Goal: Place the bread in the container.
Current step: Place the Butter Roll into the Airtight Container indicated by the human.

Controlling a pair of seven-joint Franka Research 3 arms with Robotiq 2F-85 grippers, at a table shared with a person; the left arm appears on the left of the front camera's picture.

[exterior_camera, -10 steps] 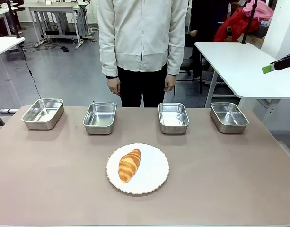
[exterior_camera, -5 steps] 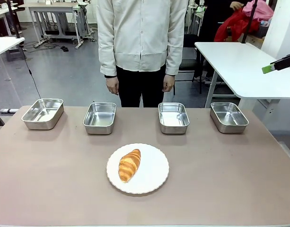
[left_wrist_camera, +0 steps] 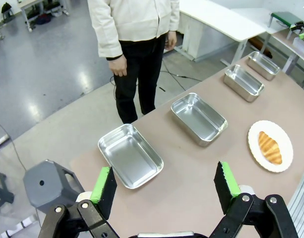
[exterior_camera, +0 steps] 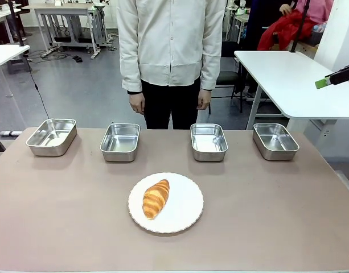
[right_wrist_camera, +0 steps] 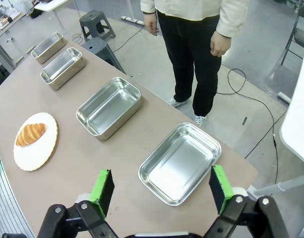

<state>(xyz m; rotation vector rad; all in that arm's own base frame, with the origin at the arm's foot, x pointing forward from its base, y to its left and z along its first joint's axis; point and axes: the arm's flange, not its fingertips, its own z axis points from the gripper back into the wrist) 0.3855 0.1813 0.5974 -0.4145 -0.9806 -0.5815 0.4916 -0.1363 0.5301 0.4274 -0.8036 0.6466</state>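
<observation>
Plainly, the left jaws and right jaws gape wide, empty, bread (exterior_camera: 156,198) resting on the plate (exterior_camera: 187,209).

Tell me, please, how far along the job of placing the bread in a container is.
Done: nothing; the golden-brown crescent croissant lies on the round white plate, and the four shiny rectangular steel pans are empty. In hand: nothing; the left claw and right claw are open and empty. Remaining: grasping the croissant, carrying it to a pan and releasing it.
</observation>
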